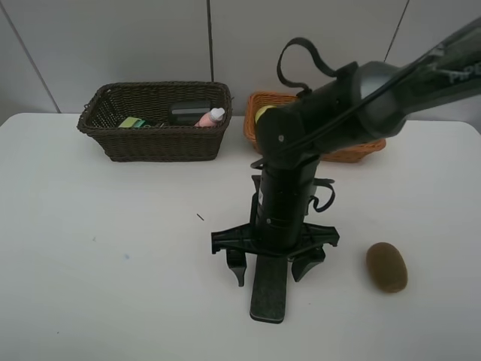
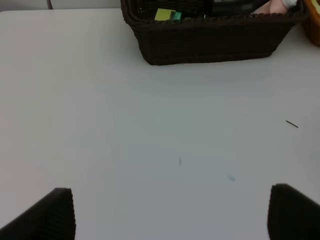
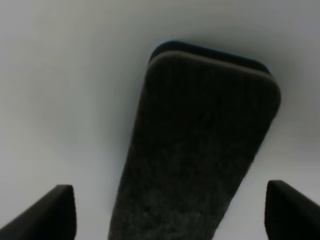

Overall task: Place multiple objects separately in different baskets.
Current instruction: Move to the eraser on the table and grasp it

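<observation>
Right gripper (image 1: 273,268) hovering straight over the flat black felt-faced eraser block (image 1: 269,289) on the white table (image 1: 113,248), jaws spread wide either side, nothing held. Best to drop lower, keep the block centred across its narrow width, then squeeze. Left gripper (image 2: 170,212) wide open too, empty. Brown fuzzy kiwi (image 1: 386,267) waiting nearby; dark brown woven basket (image 1: 155,143) and orange-tan basket (image 1: 259,128) at the back.
</observation>
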You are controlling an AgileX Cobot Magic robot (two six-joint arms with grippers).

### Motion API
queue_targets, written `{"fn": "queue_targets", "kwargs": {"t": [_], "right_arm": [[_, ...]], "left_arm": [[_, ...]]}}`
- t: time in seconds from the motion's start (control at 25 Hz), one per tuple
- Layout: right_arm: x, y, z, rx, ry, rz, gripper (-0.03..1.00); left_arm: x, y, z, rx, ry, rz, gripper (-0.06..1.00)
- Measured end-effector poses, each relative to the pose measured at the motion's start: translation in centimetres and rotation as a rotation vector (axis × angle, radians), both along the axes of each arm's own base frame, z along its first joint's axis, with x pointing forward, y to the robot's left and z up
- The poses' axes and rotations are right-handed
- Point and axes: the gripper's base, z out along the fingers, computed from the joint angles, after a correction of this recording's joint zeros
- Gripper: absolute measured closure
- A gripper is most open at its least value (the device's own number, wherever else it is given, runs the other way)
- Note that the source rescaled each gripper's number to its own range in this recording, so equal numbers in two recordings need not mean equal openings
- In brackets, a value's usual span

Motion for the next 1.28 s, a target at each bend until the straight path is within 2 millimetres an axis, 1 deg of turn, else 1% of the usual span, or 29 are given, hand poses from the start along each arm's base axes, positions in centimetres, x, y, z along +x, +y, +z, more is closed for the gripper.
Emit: {"fn": "queue_targets", "kwargs": {"t": [0.32, 0.48, 0.64, 0.72, 0.76, 0.84, 0.88, 1.04, 1.12, 1.24, 1.28], "right_arm": [[0.5, -0.2, -1.3, 0.004, 0.009, -0.013, 0.13], [0.4, -0.2, -2.4, -0.017, 0.039, -0.008, 0.13], [0.5, -0.2, -2.4, -0.003, 0.055, 0.002, 0.14], [0.5, -0.2, -2.4, -0.001, 0.061, 0.001, 0.20], [0.5, -0.3, -2.4, -0.001, 0.065, -0.001, 0.28], [0.5, -0.4, -2.4, -0.004, 0.072, -0.006, 0.52], [0.5, -0.4, -2.4, -0.006, 0.075, -0.007, 0.57], [0.5, -0.4, -2.3, -0.004, 0.078, 0.013, 0.57], [0.5, -0.4, -1.9, 0.005, 0.073, 0.030, 0.57], [0.6, -0.4, 0.4, 0.050, 0.019, 0.063, 0.57], [0.7, -0.5, 1.6, 0.068, -0.019, 0.078, 0.57]], "left_arm": [[0.0, 0.0, 0.0, 0.000, 0.000, 0.000, -0.04], [0.0, 0.0, 0.0, 0.000, 0.000, 0.000, -0.04], [0.0, 0.0, 0.0, 0.000, 0.000, 0.000, -0.04], [0.0, 0.0, 0.0, 0.000, 0.000, 0.000, -0.04], [0.0, 0.0, 0.0, 0.000, 0.000, 0.000, -0.04], [0.0, 0.0, 0.0, 0.000, 0.000, 0.000, -0.04], [0.0, 0.0, 0.0, 0.000, 0.000, 0.000, -0.04], [0.0, 0.0, 0.0, 0.000, 0.000, 0.000, -0.04], [0.0, 0.0, 0.0, 0.000, 0.000, 0.000, -0.04], [0.0, 0.0, 0.0, 0.000, 0.000, 0.000, -0.04], [0.0, 0.0, 0.0, 0.000, 0.000, 0.000, -0.04]]}}
